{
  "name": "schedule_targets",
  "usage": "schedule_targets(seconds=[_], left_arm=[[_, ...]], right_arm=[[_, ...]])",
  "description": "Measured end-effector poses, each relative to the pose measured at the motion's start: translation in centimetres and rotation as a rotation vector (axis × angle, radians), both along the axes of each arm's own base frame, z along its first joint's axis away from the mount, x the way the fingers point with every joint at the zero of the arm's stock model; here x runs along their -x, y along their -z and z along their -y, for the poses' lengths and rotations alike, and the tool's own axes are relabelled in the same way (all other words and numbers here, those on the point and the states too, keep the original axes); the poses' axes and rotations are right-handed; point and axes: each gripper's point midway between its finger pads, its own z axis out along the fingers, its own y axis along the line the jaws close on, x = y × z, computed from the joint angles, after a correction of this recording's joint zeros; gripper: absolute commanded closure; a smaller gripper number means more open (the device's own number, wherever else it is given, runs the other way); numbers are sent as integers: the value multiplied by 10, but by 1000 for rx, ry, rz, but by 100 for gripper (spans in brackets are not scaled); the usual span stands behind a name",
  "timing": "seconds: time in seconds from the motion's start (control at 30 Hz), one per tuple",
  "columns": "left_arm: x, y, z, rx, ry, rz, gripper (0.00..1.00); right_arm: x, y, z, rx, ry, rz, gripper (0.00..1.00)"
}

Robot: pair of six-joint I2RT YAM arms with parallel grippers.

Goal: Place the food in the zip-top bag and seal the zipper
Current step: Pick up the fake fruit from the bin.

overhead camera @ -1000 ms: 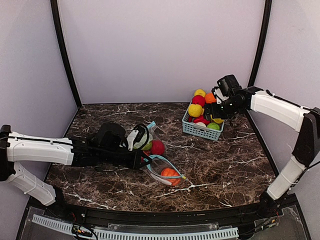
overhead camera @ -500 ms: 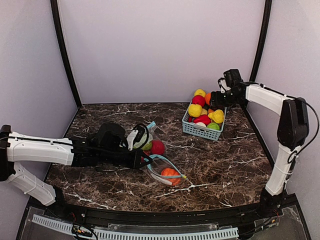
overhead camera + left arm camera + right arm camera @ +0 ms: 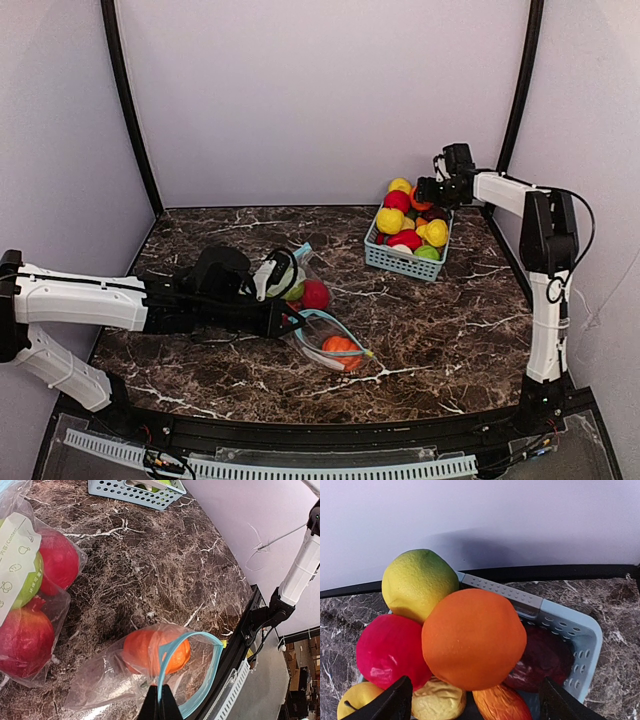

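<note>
While the left gripper pinches tight on the teal rim of the zip-top bag (an orange toy fruit lies inside it), the right gripper gapes wide astride the topmost orange in the heaped light-blue basket at far right.

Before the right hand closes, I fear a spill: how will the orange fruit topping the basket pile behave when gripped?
The orange fruit looks round and smooth, so it may slip from a pinch. It perches atop the heap in the basket, so a nudge could roll it or the yellow fruit off.
</note>
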Motion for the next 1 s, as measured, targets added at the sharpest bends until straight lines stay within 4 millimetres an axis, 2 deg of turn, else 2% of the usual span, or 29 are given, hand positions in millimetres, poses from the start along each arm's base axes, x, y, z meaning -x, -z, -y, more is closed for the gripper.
schedule_targets(seconds=[0.27, 0.43, 0.57, 0.7, 0.87, 1.0], left_arm=[[0, 0, 0, 2, -4, -6, 99], [0, 0, 0, 1, -7, -5, 99], [-1, 0, 0, 0, -8, -5, 99], [-1, 0, 0, 0, -8, -5, 99], [-1, 0, -1, 2, -12, -10, 99], [-1, 0, -1, 4, -17, -16, 99]], right_arm=[[-28, 21, -8, -63, -14, 3, 11], [-38, 21, -7, -89, -20, 17, 17], [-38, 22, -9, -105, -22, 13, 28], [-39, 22, -8, -114, -20, 11, 33], [-36, 22, -6, -116, -25, 17, 35], [-20, 9, -1, -90, -22, 16, 35]])
